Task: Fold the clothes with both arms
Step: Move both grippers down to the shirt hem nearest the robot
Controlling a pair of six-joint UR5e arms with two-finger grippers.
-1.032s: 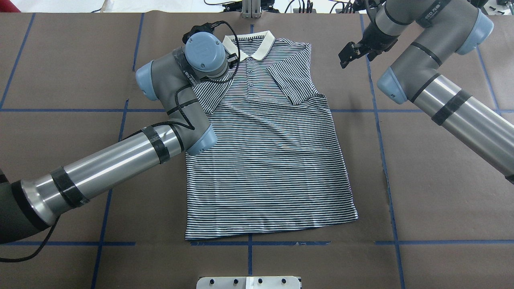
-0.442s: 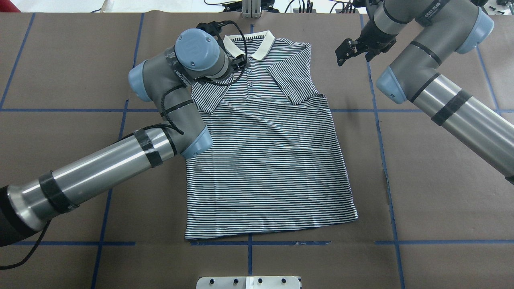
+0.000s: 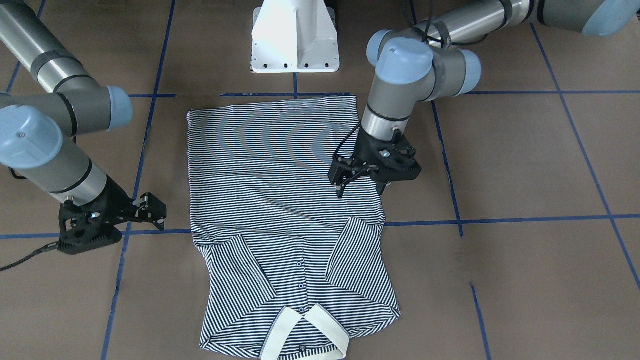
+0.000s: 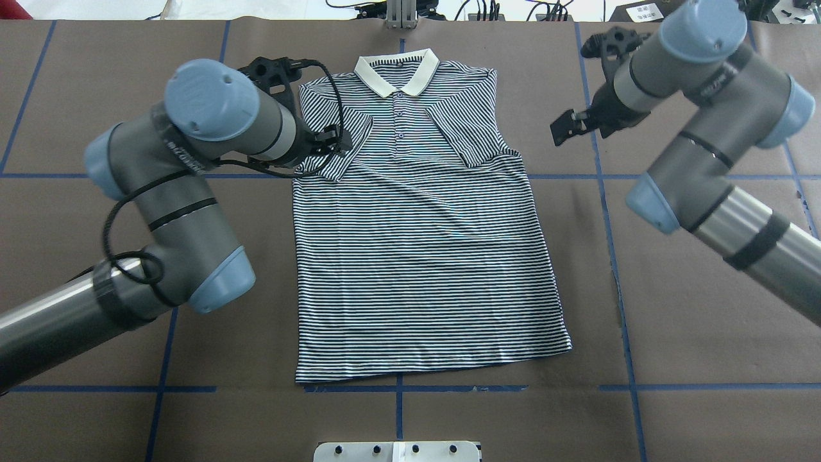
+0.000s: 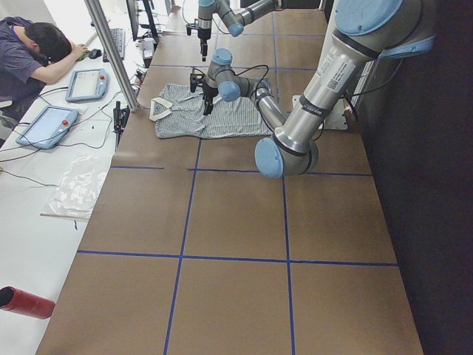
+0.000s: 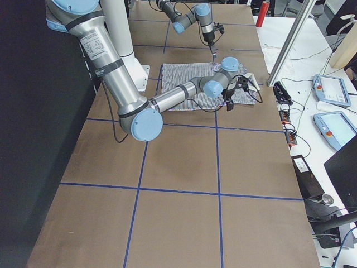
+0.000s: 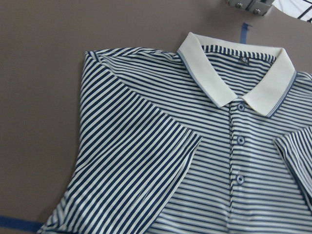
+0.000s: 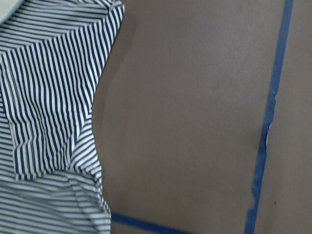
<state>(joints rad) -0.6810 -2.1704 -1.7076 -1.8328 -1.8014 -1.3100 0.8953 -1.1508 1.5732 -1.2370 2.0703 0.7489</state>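
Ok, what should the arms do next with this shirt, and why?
Probably send the left gripper and right gripper to the polo shirt's hem corners: both sleeves already lie folded inward, and both jaws look empty.

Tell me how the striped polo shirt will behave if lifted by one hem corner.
The polo shirt lies flat with soft ripples and its sleeves folded in, so it will probably droop limply from one grip. It looks thin, so likely light. The cream collar holds its shape and may be stiffer.
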